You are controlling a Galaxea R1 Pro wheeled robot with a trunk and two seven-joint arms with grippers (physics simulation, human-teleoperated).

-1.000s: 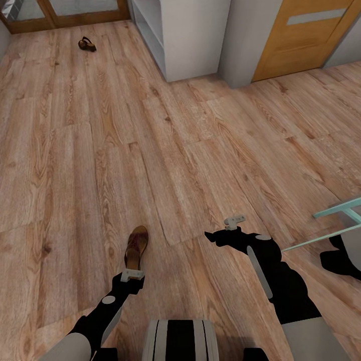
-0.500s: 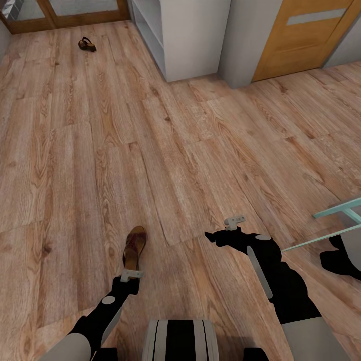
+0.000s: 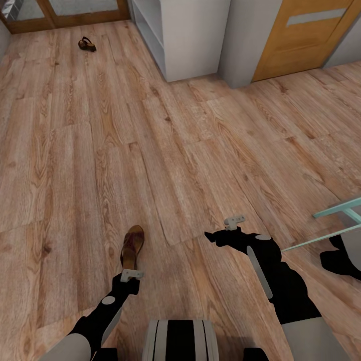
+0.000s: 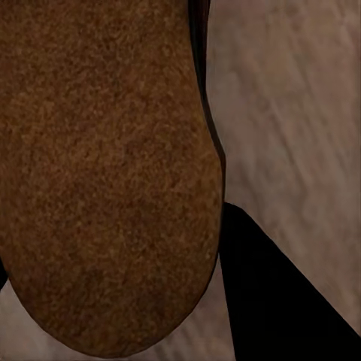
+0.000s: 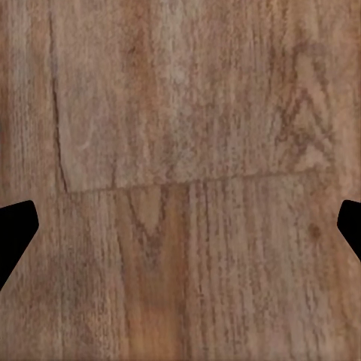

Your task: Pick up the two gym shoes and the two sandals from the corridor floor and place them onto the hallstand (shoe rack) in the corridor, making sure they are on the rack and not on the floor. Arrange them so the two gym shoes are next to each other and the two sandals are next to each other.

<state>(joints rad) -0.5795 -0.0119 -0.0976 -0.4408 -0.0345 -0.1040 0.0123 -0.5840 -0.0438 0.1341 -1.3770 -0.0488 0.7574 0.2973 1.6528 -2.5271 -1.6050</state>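
Sandals first: the near one (image 3: 132, 246) now hangs from my left gripper (image 3: 131, 274), heel clamped, sole tilted up off the corridor floor (image 3: 200, 150). A second ago it sat in almost the same place in view, at nearly the same angle. Its mate (image 3: 86, 44) lies by the far corner, near the hallstand (image 3: 193, 35). My right gripper (image 3: 234, 220) hovers empty, fingers spread.

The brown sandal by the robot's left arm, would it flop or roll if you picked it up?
The brown leather sandal looks flat-soled, so it probably won't roll. It looks thin and open, so it is likely light and perhaps slightly bendy.
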